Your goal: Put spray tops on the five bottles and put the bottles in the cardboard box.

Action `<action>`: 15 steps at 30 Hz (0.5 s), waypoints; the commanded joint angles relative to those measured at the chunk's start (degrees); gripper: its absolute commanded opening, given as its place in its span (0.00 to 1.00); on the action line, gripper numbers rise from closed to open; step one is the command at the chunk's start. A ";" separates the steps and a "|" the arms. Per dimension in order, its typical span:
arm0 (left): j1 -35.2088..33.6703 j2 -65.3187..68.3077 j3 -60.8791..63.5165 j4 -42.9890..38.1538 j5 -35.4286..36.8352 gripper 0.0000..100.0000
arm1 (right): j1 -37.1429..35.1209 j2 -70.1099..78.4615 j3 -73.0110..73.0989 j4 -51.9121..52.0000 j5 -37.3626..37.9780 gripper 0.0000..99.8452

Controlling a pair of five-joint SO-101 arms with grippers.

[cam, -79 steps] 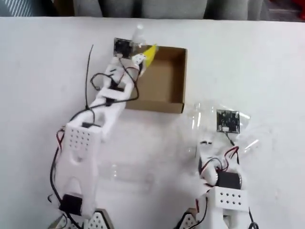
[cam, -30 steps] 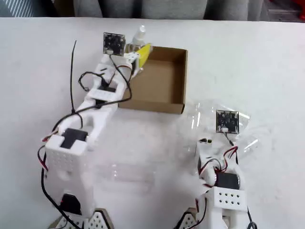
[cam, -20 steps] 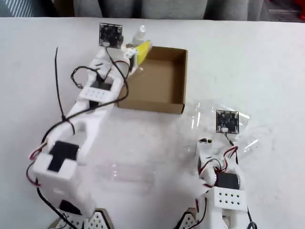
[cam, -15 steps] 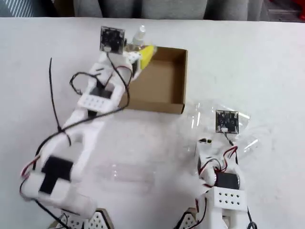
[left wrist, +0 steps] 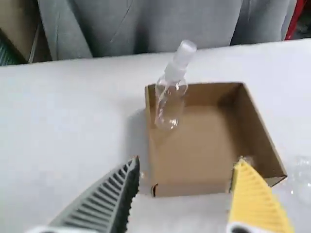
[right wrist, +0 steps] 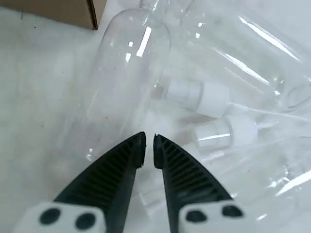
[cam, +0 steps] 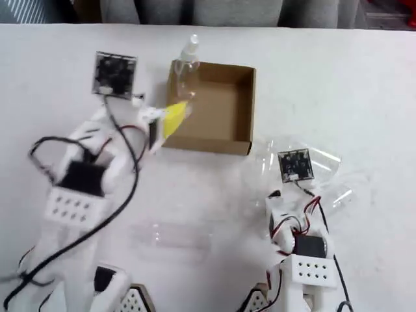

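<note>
- The left end effector (left wrist: pixel 187 165) is spread wide, with nothing between its grey and yellow fingers. It hangs above the surface (cam: pixel 338 78), just short of the near side of the cardboard box (left wrist: pixel 257 131).
- Beyond it, one capped bottle (left wrist: pixel 169 104) leans in a far corner of the box, and its spray top (left wrist: pixel 182 50) sticks up past the rim.
- The right end effector (right wrist: pixel 148 144) has its black fingers drawn almost together, leaving only a thin slit, and it holds nothing. It hovers low over an uncapped bottle (right wrist: pixel 121 82) that lies on the surface near a corner of the box.
- Just beside that bottle lie loose spray tops (right wrist: pixel 199 97), among more clear plastic too jumbled to count.
- What looks like a further clear bottle (cam: pixel 172 237) lies on the surface between the two arm bases.
- Step in hand, as I judge it: one bottle is finished and boxed, and the next one has yet to be picked up. Most of the task remains.
- The next move calls for the right end effector to open before it can grip the uncapped bottle or a spray top. The free left one could then take the matching part so the top can be pushed or twisted on.
- No label, brand or other writing is legible on the bottles or the box.
</note>
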 commanded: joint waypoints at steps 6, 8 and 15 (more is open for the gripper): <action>-15.43 -3.03 -3.52 12.75 0.26 0.27 | -0.57 -0.48 -5.36 8.22 7.21 0.02; -20.35 -3.03 -3.43 15.03 0.26 0.19 | -0.57 -0.48 -6.95 8.75 12.22 0.02; -33.71 -3.12 10.37 13.54 0.62 0.07 | -3.12 0.04 -25.76 23.96 25.05 0.02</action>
